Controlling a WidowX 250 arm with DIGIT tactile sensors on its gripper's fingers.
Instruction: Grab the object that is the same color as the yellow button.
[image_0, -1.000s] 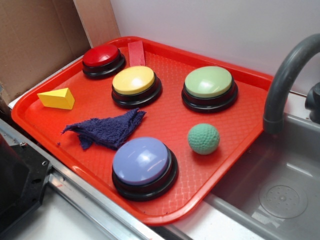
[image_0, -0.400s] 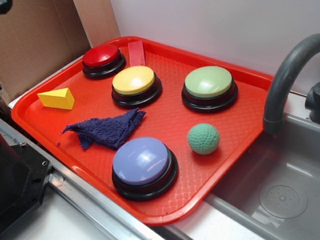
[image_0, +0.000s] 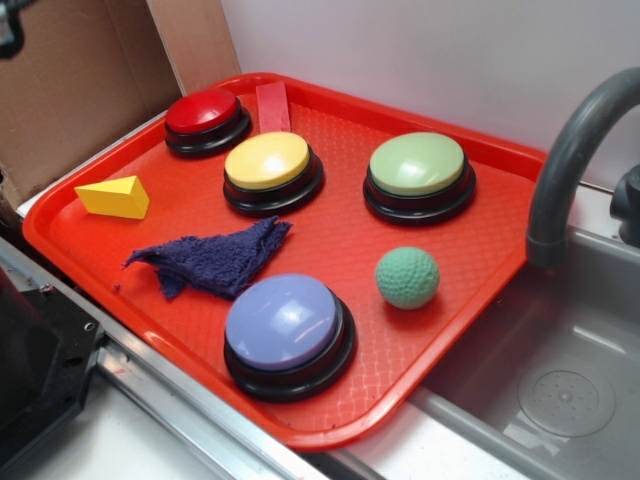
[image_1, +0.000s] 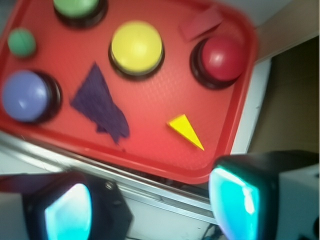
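The object, a small yellow wedge (image_0: 113, 197), lies on the left side of the red tray (image_0: 330, 240), near its rim. In the wrist view the wedge (image_1: 185, 130) shows its triangular face, well ahead of my gripper (image_1: 150, 205). The yellow button (image_0: 268, 168) stands on a black base at mid-tray, right of the wedge, and in the wrist view it (image_1: 136, 48) sits at the top. My gripper hangs high over the tray's near edge, open, with nothing between its cyan pads (image_1: 234, 202). A dark bit of the arm (image_0: 8, 22) shows at the exterior view's top left corner.
Also on the tray are a red button (image_0: 205, 118), a pale green button (image_0: 418, 172), a purple button (image_0: 287, 330), a green ball (image_0: 407, 277), a crumpled purple cloth (image_0: 215, 260) and a red block (image_0: 272, 106). A sink (image_0: 560, 390) with a grey faucet (image_0: 565, 160) lies right.
A dark part of the arm has come into the top left corner of the exterior view. Nothing on the tray has moved.
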